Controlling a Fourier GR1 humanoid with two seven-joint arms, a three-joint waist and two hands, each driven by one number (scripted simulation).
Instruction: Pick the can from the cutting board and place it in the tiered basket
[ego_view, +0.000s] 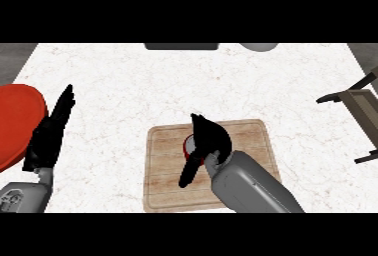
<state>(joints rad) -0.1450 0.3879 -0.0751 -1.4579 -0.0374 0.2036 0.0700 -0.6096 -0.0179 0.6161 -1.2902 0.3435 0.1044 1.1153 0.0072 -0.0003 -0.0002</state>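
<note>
Head view: right hand (209, 141) hangs directly over the can (190, 146) on the cutting board (166, 165) near the surface's front edge, fingers open, not yet closed. Left hand (52, 132) rests open, farther away. Tiered basket (358, 107) stands at the right edge.

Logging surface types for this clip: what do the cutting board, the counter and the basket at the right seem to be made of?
Cutting board: pale wood, matte, with plank lines and grain. Counter: white stone, perhaps marble, with faint veining. Tiered basket: a brown panel, probably wood, with a dark frame; only its edge shows. The right hand hides most of the can, so its material stays unclear.
</note>
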